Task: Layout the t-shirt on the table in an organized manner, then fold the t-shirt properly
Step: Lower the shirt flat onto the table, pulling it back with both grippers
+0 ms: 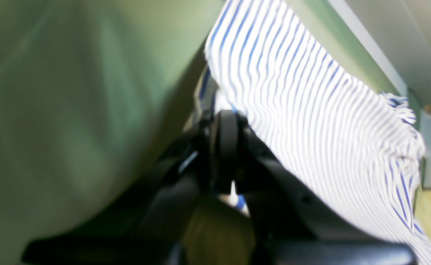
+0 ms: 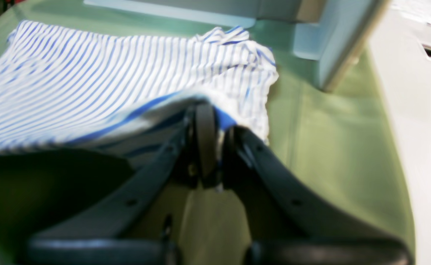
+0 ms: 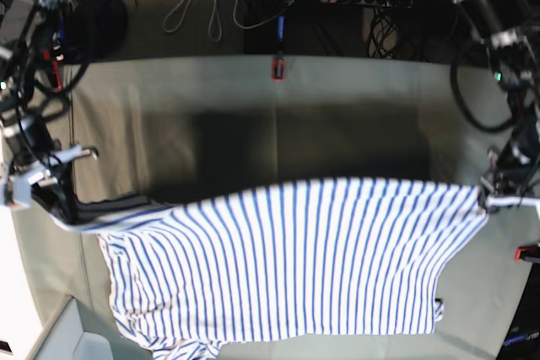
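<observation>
The t-shirt (image 3: 287, 267), white with thin blue stripes, hangs stretched wide between the left tool (image 3: 488, 200) and the right tool (image 3: 59, 208), each clamped tight on an upper corner of the fabric. Its top edge runs taut from tool to tool, lifted off the tabletop (image 3: 278, 124). The lower part drapes down onto the pale grey-green tabletop, with one bottom corner bunched and wrinkled below the right tool.

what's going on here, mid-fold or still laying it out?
Still laying out, it seems. Both arms hold the striped t-shirt stretched between them above the green table. The right gripper is shut on one corner of the hem, the left gripper on the other. The held edge is lifted and casts a shadow; the rest drapes toward the near table edge. No fold is visible yet.
</observation>
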